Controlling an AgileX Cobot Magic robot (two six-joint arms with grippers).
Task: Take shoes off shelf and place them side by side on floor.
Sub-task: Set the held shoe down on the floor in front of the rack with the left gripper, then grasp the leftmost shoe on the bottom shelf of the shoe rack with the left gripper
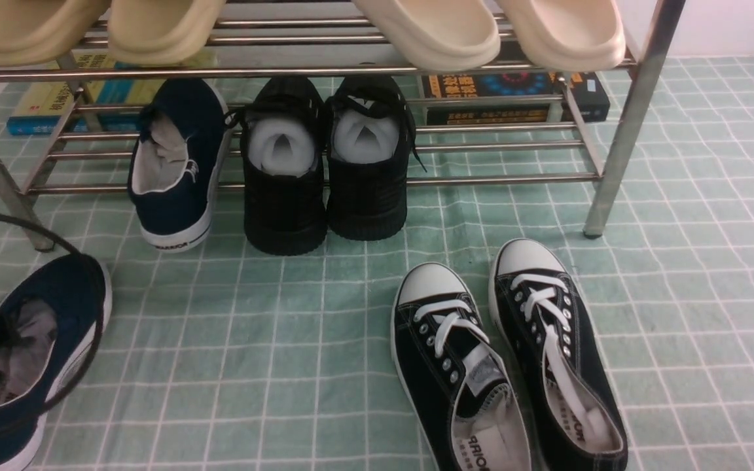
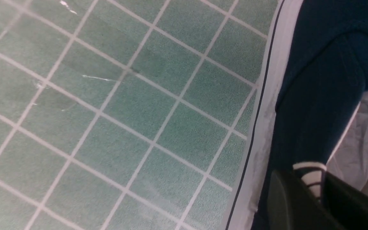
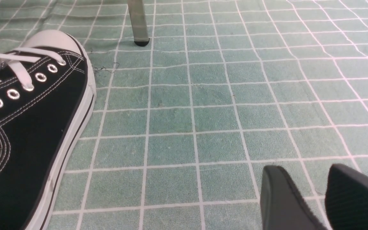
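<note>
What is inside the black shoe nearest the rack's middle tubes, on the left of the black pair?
A pale stuffing fills the shoe's opening; the toe's inside is covered and cannot be seen.

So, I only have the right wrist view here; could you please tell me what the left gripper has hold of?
Observer: The left gripper has its jaws closed on the side of a navy shoe.
Operator: Thank you. Could you tell me where its mate is?
Observer: The other navy shoe is on the shelf's lower tier, just left of the black pair.
</note>
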